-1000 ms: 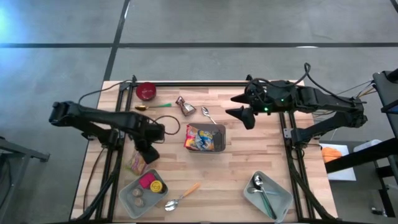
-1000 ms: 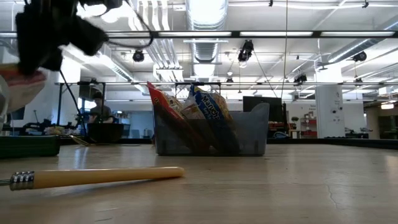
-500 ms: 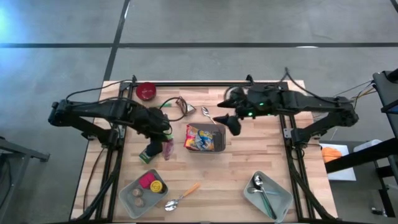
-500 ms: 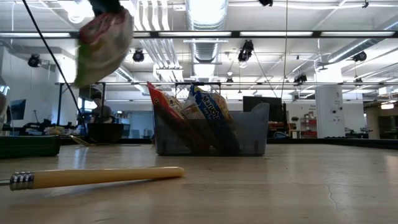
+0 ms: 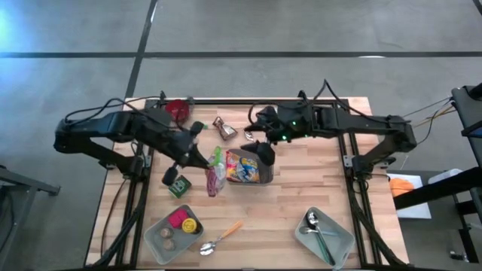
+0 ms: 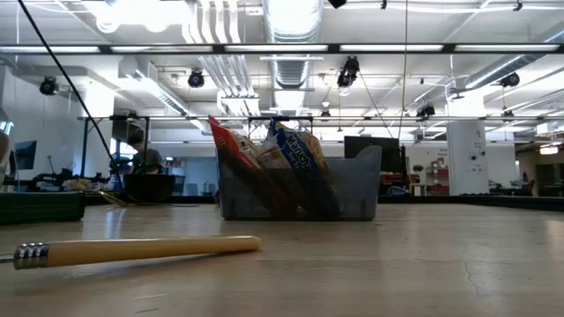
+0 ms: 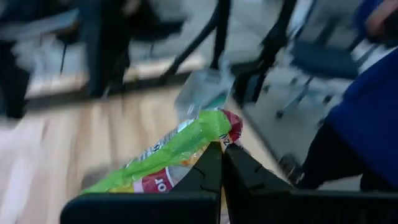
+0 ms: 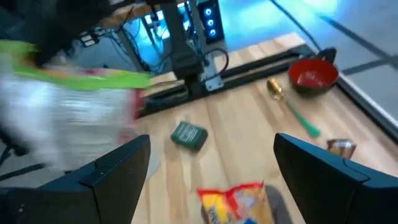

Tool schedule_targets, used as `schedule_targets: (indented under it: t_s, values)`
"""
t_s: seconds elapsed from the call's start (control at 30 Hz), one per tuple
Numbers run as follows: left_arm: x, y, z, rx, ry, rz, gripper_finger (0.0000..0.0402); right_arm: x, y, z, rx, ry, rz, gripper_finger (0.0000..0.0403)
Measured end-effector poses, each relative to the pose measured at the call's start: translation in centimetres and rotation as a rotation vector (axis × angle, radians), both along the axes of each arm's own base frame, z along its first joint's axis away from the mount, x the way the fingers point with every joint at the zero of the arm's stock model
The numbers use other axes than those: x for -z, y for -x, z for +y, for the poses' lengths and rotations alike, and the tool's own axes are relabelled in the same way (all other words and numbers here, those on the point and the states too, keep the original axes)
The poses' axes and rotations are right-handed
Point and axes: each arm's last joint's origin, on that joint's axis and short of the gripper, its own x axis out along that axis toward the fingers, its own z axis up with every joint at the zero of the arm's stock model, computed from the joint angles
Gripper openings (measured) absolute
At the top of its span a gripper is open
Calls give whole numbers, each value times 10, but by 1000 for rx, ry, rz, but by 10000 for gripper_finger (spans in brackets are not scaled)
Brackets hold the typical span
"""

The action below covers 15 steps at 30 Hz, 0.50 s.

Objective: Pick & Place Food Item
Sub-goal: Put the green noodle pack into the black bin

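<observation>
My left gripper [image 5: 205, 163] is shut on a green-and-red snack bag [image 5: 215, 176] held in the air just left of the grey bin [image 5: 265, 178]. The bin rests on the table's middle with several snack bags [image 5: 242, 167] standing in it. My right gripper [image 5: 260, 149] is open above the bin's far right corner, with nothing between its fingers [image 8: 118, 168]. Neither gripper shows in the low view, which looks onto the bin [image 6: 300, 185]. My left gripper pinches the bag's green sealed end [image 7: 211, 132] between its two shut fingers [image 7: 236, 168]. It comes from the table's left, slanting down. The bag hangs from the fingers, lifted clear of the table.
A small green box [image 5: 178, 184] lies on the table under the left arm. A red bowl [image 5: 177, 110] sits at the far left, with a green-handled utensil beside it and a brown foil packet to the right. Grey trays sit at the near left [image 5: 154, 239] and near right [image 5: 340, 242]. A wooden-handled spoon [image 5: 223, 235] lies between them.
My left gripper has risen from near the left tray and gone toward the bin, rolling its wrist, with the snack bag lifted off the table and now hanging beside the bin. My right gripper, still open, has gone toward the table's left, over the bin.
</observation>
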Motion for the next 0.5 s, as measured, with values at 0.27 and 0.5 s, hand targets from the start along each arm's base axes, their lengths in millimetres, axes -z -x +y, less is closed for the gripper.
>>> schedule_targets:
  t_s: [0.27, 0.5]
  values:
    - [-17, 1, -4, 139, 67, -169, 1, -22, -31, -15, -126, -70, -73, 338]
    - [-17, 0, -4, 139, 67, -171, 1, -32, -57, -13, -365, -230, -89, 337]
